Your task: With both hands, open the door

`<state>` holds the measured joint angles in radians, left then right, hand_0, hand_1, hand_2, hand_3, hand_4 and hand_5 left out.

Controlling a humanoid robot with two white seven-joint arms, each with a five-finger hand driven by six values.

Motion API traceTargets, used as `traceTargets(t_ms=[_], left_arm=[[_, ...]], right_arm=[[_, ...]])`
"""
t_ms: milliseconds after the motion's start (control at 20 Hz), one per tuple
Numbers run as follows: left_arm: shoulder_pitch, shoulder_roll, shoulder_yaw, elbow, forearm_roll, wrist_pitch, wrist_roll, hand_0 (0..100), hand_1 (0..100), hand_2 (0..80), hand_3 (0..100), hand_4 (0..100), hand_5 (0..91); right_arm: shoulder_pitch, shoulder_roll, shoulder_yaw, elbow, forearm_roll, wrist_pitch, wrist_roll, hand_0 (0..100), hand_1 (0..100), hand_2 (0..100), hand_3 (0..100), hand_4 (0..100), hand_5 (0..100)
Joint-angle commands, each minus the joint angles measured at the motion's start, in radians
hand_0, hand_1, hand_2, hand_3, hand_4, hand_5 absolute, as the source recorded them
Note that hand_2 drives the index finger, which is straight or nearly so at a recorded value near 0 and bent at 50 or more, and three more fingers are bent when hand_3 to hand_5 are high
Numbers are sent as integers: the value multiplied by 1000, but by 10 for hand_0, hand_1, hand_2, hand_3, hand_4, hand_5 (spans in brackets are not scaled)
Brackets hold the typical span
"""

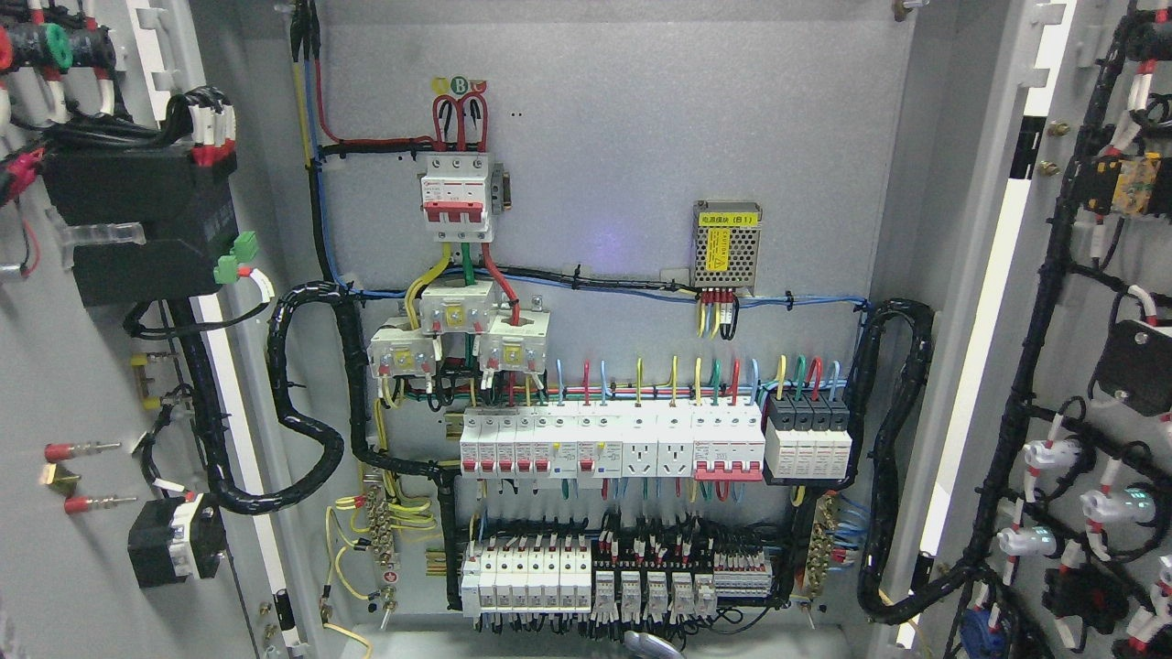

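All I get behind the wiring is a flat pale-grey painted metal back panel (641, 119), evenly and brightly lit, with a faint violet-blue glow (604, 247) near its middle.

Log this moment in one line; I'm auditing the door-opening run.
doors: left door and right door both swung open | cabinet interior: breaker rows exposed | robot hands: none visible

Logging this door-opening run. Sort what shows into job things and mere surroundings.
Job things: left door, swung open; right door, swung open.

Surroundings: back panel, red-handled main switch, row of white breakers, small mesh-covered power box, black cable bundles. No robot hand clearly shows.
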<state>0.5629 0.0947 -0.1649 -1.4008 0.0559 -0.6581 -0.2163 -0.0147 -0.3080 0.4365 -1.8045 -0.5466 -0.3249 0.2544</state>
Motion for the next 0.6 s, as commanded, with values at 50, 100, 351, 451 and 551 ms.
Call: traceTargets(t_ms=[50,100,351,451,551], left_arm=[[2,20,-25,-241,1,-119,-2,120,389,0,0,0,0],[2,19,-25,-250,1,-145,-2,120,389,0,0,0,0],[-3,14,-16,-339,25,-205,0,120,389,0,0,0,0],[-3,13,-1,-365,35,-256,0,120,389,0,0,0,0],[-3,13,19,-391,62,-284,2,120,389,0,0,0,0]], right_arm=[[148,-115,-128,-138,0,-88,2,120,389,0,0,0,0],[159,-115,-128,-139,0,-103,2,120,389,0,0,0,0],[225,-135,-154,-182,0,-204,2,120,389,0,0,0,0],[258,-158,-186,-205,0,-244,2,120,389,0,0,0,0],[301,-181,-220,-216,0,-293,2,120,389,0,0,0,0]])
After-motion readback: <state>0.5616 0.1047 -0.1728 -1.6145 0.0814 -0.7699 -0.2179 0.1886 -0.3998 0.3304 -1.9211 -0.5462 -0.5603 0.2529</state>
